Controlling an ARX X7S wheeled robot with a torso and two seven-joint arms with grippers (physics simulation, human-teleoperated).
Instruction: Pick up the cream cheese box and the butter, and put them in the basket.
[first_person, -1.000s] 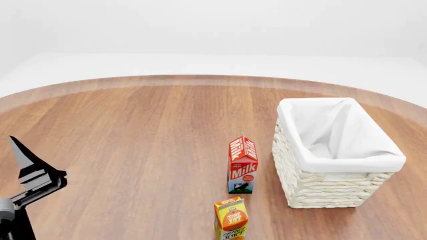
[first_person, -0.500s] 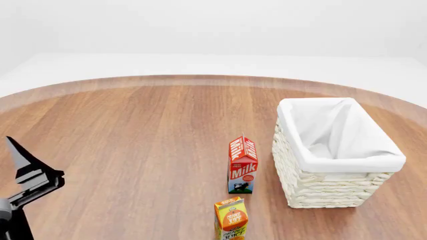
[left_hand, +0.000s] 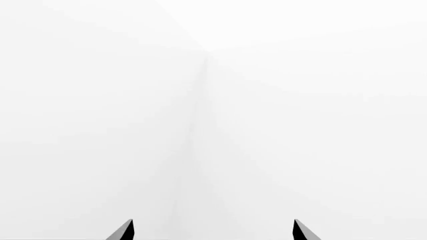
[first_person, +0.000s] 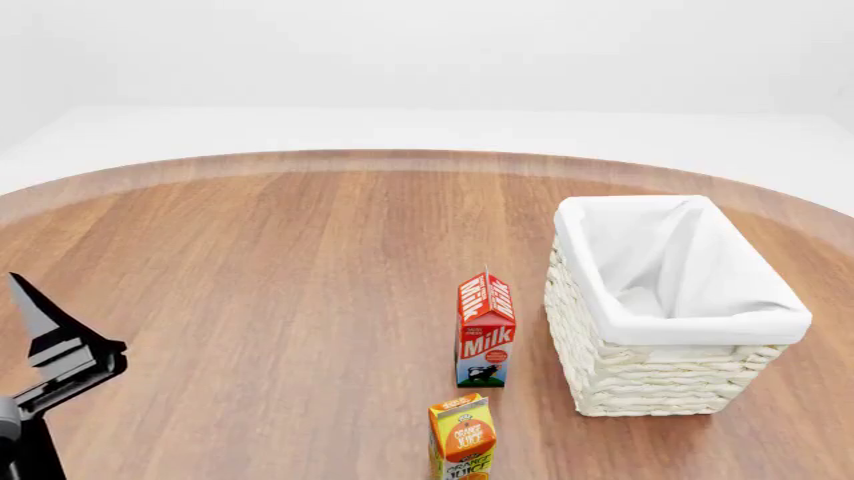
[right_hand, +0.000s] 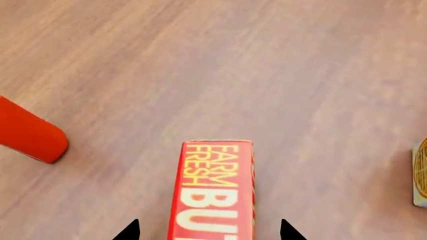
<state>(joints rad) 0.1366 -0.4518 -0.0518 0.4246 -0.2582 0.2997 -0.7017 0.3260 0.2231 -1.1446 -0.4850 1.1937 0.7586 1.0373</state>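
Note:
The butter (right_hand: 213, 192), a red box with yellow lettering, lies flat on the wooden table in the right wrist view. My right gripper (right_hand: 209, 231) is open, one dark tip on each side of the butter's near end with a gap on both sides. It does not show in the head view. My left gripper (first_person: 38, 318) is at the lower left of the head view, raised above the table. It is open (left_hand: 213, 231) and faces only a white wall. The basket (first_person: 627, 375) stands at the right, its white lining showing nothing inside. The cream cheese box is out of view.
A red-white milk carton (first_person: 485, 330) stands just left of the basket, with an orange juice carton (first_person: 462, 438) in front of it. In the right wrist view a red rounded object (right_hand: 30, 137) lies near the butter, and a pale package edge (right_hand: 420, 175) shows on the other side.
In the head view my left gripper has drifted slightly left and down. The cartons and the basket have not moved.

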